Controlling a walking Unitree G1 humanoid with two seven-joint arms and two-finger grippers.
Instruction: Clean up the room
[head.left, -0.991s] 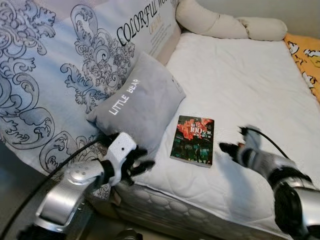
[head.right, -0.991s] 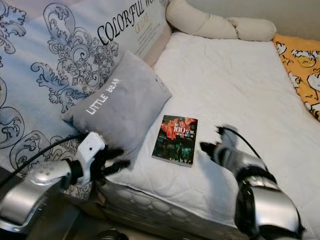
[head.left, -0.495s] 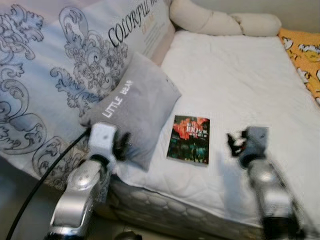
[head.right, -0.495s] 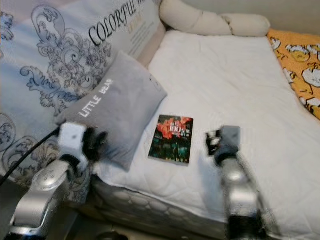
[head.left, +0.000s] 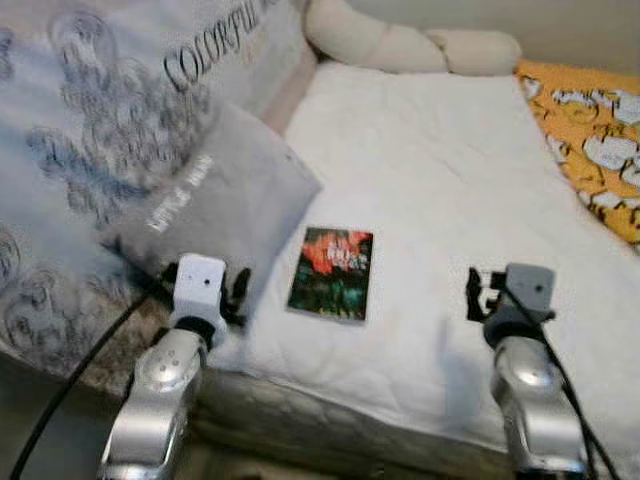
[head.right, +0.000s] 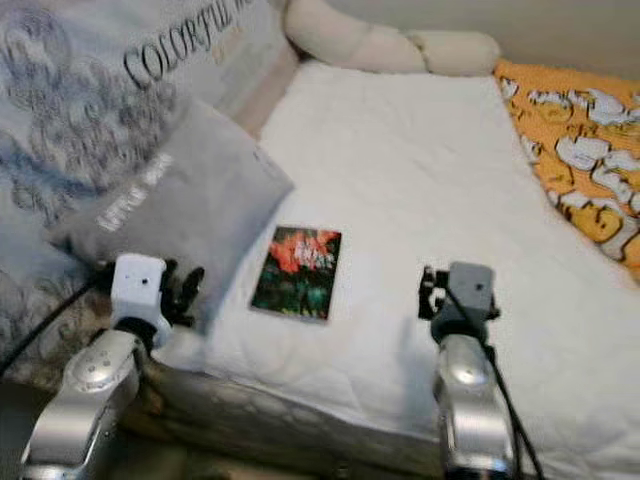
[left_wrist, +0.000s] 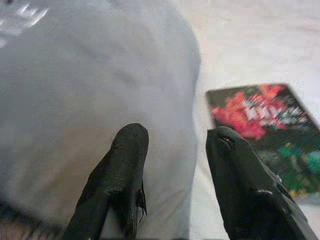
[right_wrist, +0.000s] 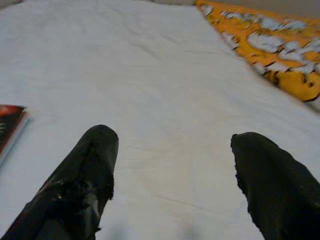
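The book (head.left: 331, 272) lay flat on the white bed (head.left: 440, 170), between both gaping, empty claws: left claw (left_wrist: 175, 137) at the grey cushion (head.left: 215, 205), right claw (right_wrist: 172, 140) over bare sheet. A flat book on soft quilting risked sliding or the fingers snagging fabric instead.

Both my silver arms reach forward, side by side and well apart. My left gripper (left_wrist: 172, 137) sits low at the near left with its fingers a little apart. My right gripper (right_wrist: 172, 150) is at the near right, fingers spread wide.
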